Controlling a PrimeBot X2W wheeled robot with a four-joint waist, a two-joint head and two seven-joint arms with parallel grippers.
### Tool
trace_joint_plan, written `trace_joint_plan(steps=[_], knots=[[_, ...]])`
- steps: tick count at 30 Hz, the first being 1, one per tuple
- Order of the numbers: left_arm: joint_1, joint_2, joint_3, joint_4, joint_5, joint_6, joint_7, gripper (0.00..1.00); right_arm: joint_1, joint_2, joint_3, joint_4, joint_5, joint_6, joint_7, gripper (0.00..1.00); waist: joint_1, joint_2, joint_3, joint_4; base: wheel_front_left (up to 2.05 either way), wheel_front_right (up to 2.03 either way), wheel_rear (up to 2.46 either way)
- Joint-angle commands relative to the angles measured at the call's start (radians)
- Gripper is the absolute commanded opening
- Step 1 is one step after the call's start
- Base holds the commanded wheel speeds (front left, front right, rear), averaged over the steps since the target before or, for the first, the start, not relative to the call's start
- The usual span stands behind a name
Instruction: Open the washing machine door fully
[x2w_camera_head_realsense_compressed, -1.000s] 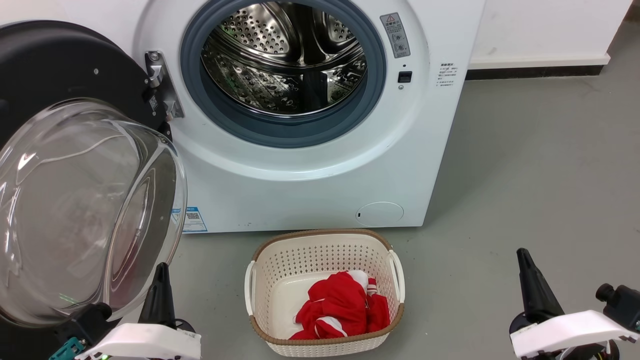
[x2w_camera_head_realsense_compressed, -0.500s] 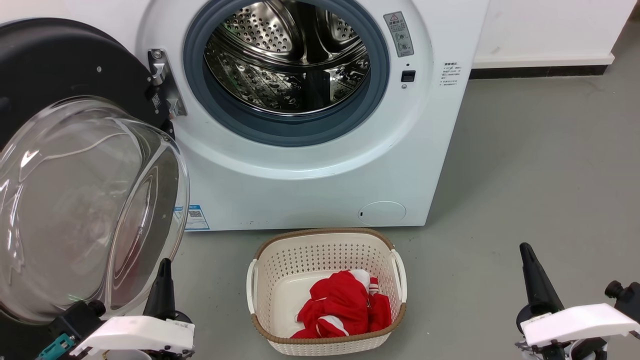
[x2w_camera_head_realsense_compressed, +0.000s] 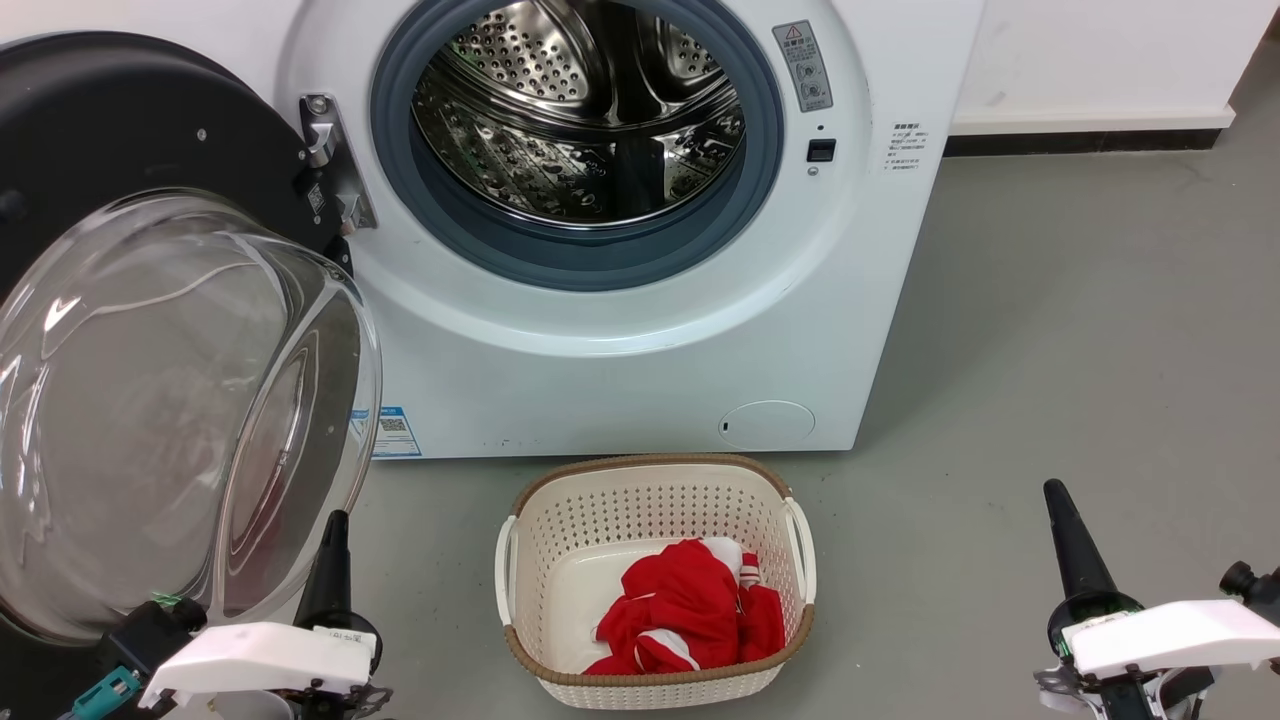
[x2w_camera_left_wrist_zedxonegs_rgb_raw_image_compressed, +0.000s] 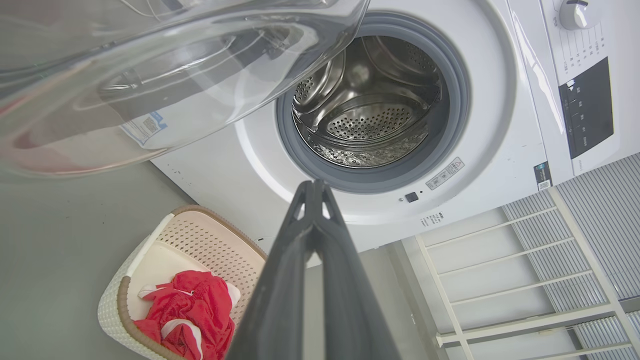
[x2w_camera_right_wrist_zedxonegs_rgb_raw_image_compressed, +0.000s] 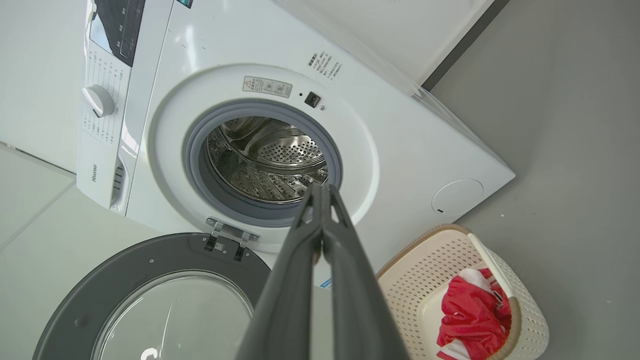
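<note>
The washing machine door (x2w_camera_head_realsense_compressed: 120, 120) hangs on its hinge at the left edge of the front of the washing machine (x2w_camera_head_realsense_compressed: 620, 350), swung wide away from the drum opening. The step in hand seems to be the last one, with the door fully or almost fully open. The door is a round disc, so it has no real long axis; its inner face with the glass bowl points toward the robot. The left gripper (x2w_camera_left_wrist_zedxonegs_rgb_raw_image_compressed: 312, 184) is near the bowl's lower rim and the right gripper (x2w_camera_right_wrist_zedxonegs_rgb_raw_image_compressed: 320, 187) is well apart. Both have their fingers pressed together and hold nothing. If the hinge allows more, the next move calls for a gentle push on the free rim.
</note>
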Motion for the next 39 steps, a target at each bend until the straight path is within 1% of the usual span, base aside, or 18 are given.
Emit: trace_joint_plan(steps=[1,22,39], knots=[[-0.023,0.002,0.006,-0.003,-0.023,-0.007,0.005,0.00,-0.025,-0.006,-0.003,-0.003,0.026,0.000,0.007,0.00,0.0000,0.0000,0.000,0.000,0.00,0.00,0.00],[-0.051,-0.003,0.018,0.027,-0.242,-0.029,0.060,0.00,-0.050,-0.006,-0.020,0.025,0.243,0.000,0.050,0.00,0.0000,0.0000,0.005,0.009,0.00,0.00,0.00],[-0.069,-0.006,0.027,0.048,-0.391,-0.045,0.098,0.00,-0.069,-0.003,-0.033,0.045,0.391,0.000,0.082,0.00,0.0000,0.0000,0.009,0.015,0.00,0.00,0.00]])
